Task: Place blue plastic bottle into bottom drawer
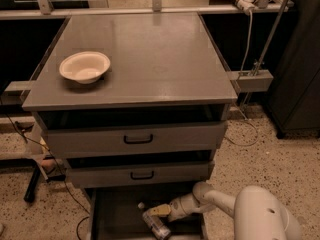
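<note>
The blue plastic bottle (155,225) lies tilted inside the open bottom drawer (112,219), the lowest of three grey drawers. Its white cap points up-left and its body runs toward the drawer's front. My gripper (161,211) reaches in from the right, low over the drawer, with its tan tip against the bottle's upper side. The white arm (260,214) fills the lower right corner. The front of the drawer is cut off by the bottom edge of the view.
A white bowl (84,66) sits on the grey cabinet top (150,54) at the left. The two upper drawers (137,139) with black handles stand slightly open. Cables lie on the speckled floor (270,149) left and right. A dark cabinet (300,59) stands at the right.
</note>
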### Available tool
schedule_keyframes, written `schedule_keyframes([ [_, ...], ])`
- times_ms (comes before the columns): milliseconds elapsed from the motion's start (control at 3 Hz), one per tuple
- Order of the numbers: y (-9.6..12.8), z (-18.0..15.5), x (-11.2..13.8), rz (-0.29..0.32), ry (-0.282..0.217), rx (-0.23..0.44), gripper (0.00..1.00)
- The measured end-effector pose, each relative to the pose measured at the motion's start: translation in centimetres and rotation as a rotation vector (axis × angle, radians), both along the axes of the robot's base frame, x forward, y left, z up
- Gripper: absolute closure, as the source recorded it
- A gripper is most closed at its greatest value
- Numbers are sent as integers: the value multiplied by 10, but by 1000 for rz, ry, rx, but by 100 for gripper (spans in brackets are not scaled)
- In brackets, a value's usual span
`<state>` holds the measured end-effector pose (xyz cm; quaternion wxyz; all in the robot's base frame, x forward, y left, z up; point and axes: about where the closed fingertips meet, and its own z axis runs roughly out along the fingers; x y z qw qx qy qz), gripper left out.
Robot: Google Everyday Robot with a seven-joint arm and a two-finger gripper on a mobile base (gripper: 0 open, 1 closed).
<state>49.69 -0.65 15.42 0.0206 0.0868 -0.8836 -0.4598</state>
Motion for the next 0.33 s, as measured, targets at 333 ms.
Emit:
schedule_keyframes([
  [333, 0, 0, 0, 0, 0, 0, 0],
])
